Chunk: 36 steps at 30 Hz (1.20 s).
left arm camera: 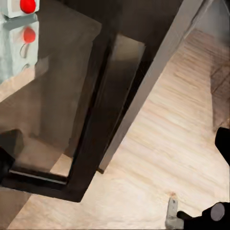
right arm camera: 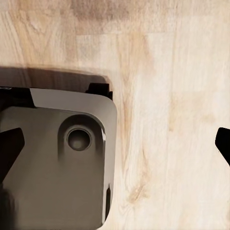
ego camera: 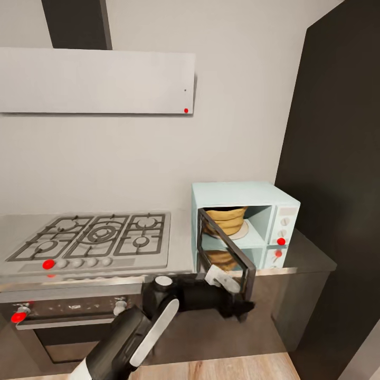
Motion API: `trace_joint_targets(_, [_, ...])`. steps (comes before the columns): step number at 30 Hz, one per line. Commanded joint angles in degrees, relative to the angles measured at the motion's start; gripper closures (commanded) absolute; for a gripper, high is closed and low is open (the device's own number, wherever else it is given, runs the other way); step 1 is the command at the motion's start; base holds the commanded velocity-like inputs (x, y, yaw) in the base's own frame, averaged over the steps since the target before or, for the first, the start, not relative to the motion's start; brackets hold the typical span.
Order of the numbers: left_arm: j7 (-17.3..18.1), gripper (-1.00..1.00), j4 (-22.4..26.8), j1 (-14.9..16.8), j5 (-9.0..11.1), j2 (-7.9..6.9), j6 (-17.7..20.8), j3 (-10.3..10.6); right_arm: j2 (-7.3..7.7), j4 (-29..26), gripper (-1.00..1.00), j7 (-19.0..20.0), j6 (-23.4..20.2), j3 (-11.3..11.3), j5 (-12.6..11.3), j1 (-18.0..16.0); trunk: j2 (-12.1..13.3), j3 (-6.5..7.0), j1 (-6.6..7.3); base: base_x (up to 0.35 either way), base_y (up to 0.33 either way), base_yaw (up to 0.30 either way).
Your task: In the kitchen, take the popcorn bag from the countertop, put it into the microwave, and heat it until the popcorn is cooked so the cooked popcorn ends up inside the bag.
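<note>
While inside the microwave [ego camera: 240, 211], the popcorn bag [ego camera: 226, 219], above left jaws of untellable state.

The microwave [ego camera: 240, 196] is showing a smooth, pale mint casing with a plastic look, and its open door [ego camera: 227, 248] is gleaming as dark glass in a glossy black frame. Inside the microwave, the popcorn bag [ego camera: 226, 220] is looking like wrinkled, matt tan paper. Beside the microwave, the countertop [ego camera: 309, 252] is shining as polished grey metal, and the gas hob [ego camera: 95, 237] is glinting as brushed steel under matt grey grates. Below the microwave, the floor [left arm camera: 158, 163] is reading as pale, grained wood with a soft sheen. The left arm [ego camera: 132, 332] is wearing glossy black and white shells.
</note>
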<state>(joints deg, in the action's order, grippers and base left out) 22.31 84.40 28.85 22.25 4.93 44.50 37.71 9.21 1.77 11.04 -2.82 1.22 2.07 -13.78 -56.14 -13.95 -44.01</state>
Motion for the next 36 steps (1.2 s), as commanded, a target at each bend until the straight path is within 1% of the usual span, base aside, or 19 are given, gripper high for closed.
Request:
trace_joint_targets(1, [0.2, -1.00, 0.5, 0.0, 0.5, -2.19, 0.3, -0.5, 0.02, 0.1, -1.00, 0.1, 0.0, 0.1, 0.2, -0.1, -0.1, -0.07, 0.00, 0.000, 0.000, 0.000])
trace_joint_targets(2, [0.2, -1.00, 0.9, 0.0, 0.5, -2.96, 0.4, -0.9, 0.02, 0.1, -1.00, 0.1, 0.0, 0.1, 0.2, 0.0, -0.1, -0.07, 0.00, 0.000, 0.000, 0.000])
trace_joint_targets(3, [0.3, -1.00, 1.5, 0.0, 0.6, -4.06, 0.6, -1.9, 0.02, 0.1, -1.00, 0.1, 0.1, 0.1, 0.2, 0.0, -0.1, -0.07, 0.00, 0.000, 0.000, 0.000])
trace_joint_targets(4, [0.3, -1.00, 1.9, 0.1, 0.6, -4.89, 1.5, -3.4, 0.02, 0.1, -1.00, 0.1, 0.1, 0.1, 0.2, -0.1, -0.1, -0.07, 0.00, 0.000, 0.000, 0.000])
trace_joint_targets(5, [0.3, -1.00, 2.1, 0.1, 0.6, -5.34, 3.0, -4.8, 0.02, 0.1, -1.00, 0.1, 0.1, 0.1, 0.2, -0.1, -0.1, -0.07, 0.00, 0.000, 0.000, 0.000])
trace_joint_targets(6, [0.3, -1.00, 2.2, 0.1, 0.5, -5.57, 4.6, -5.6, 0.02, 0.1, -1.00, 0.1, 0.1, 0.1, 0.2, -0.1, -0.1, -0.07, 0.00, 0.000, 0.000, 0.000])
trace_joint_targets(7, [0.2, -1.00, 2.2, 0.1, 0.4, -5.66, 5.3, -6.0, 0.02, 0.1, -1.00, 0.1, 0.1, 0.1, 0.2, -0.1, -0.1, -0.07, 0.00, 0.000, 0.000, 0.000])
trace_joint_targets(10, [0.0, -1.00, 2.2, 0.0, 0.1, -5.66, 6.3, -6.4, 0.04, 0.1, -1.00, 0.1, 0.1, 0.1, 0.2, -0.1, -0.1, -0.07, 0.00, 0.000, 0.000, 0.000])
trace_joint_targets(14, [-0.5, -1.00, 1.6, 0.0, -0.1, -5.22, 6.0, -5.9, 0.10, 0.1, -1.00, 0.1, 0.1, 0.1, 0.1, 0.0, -0.1, -0.07, 0.00, 0.000, 0.000, 0.000])
trace_joint_targets(15, [-0.5, -1.00, 1.5, 0.0, -0.1, -4.82, 5.9, -5.9, 0.10, 0.1, -1.00, 0.2, 0.1, 0.1, 0.2, -0.1, -0.1, -0.07, 0.00, 0.000, 0.000, 0.000])
trace_joint_targets(18, [-0.5, -1.00, 1.2, 0.1, -0.1, -2.54, 3.2, -5.8, 0.11, 0.1, -1.00, 0.2, 0.1, 0.1, 0.2, 0.0, -0.1, -0.07, 0.00, 0.002, 0.000, 0.000])
trace_joint_targets(19, [-0.5, -1.00, 1.2, 0.0, -0.1, -2.18, 2.6, -5.7, 0.11, 0.1, -1.00, 0.2, 0.1, 0.1, 0.2, 0.0, -0.1, -0.07, 0.00, 0.052, 0.000, 0.000])
trace_joint_targets(20, [-0.5, -1.00, 1.1, 0.1, -0.1, -1.66, 2.0, -5.3, 0.09, 0.1, -1.00, 0.2, 0.1, 0.1, 0.2, 0.0, -0.1, -0.07, 0.00, 0.173, 0.000, 0.000])
trace_joint_targets(21, [-0.5, -1.00, 0.7, 0.1, -0.2, -1.01, 1.7, -4.2, 0.05, 0.1, -1.00, 0.2, 0.1, 0.1, 0.2, 0.0, -0.1, -0.07, 0.00, 0.261, 0.000, 0.000])
trace_joint_targets(22, [-0.6, -1.00, 0.6, 0.0, -0.2, -0.78, 1.6, -3.5, 0.03, 0.1, -1.00, 0.2, 0.1, 0.1, 0.2, 0.0, -0.1, -0.07, 0.00, 0.291, 0.000, 0.000])
trace_joint_targets(25, [-0.6, -1.00, 0.4, 0.0, -0.3, -0.57, 1.5, -2.9, 0.02, 0.1, -1.00, 0.3, 0.1, 0.1, 0.2, 0.0, -0.1, -0.07, 0.00, 0.311, 0.000, 0.000])
trace_joint_targets(30, [-0.6, -1.00, 0.3, 0.1, -0.3, -0.42, 1.4, -2.8, 0.02, 0.1, -1.00, 0.3, 0.0, 0.1, 0.2, 0.0, -0.1, -0.07, 0.00, 0.320, 0.000, 0.000])
trace_joint_targets(33, [-0.7, -1.00, 0.3, 0.0, -0.3, -0.28, 1.4, -2.8, 0.09, 0.1, -1.00, 0.2, 0.0, 0.1, 0.2, -0.1, -0.1, -0.07, 0.00, 0.113, 0.000, 0.000])
trace_joint_targets(36, [-0.7, -1.00, 0.3, 0.0, -0.2, 0.22, 1.4, -2.8, 0.11, 0.1, -1.00, 0.2, 0.1, 0.1, 0.2, 0.0, -0.1, -0.07, 0.00, 0.014, 0.000, 0.000])
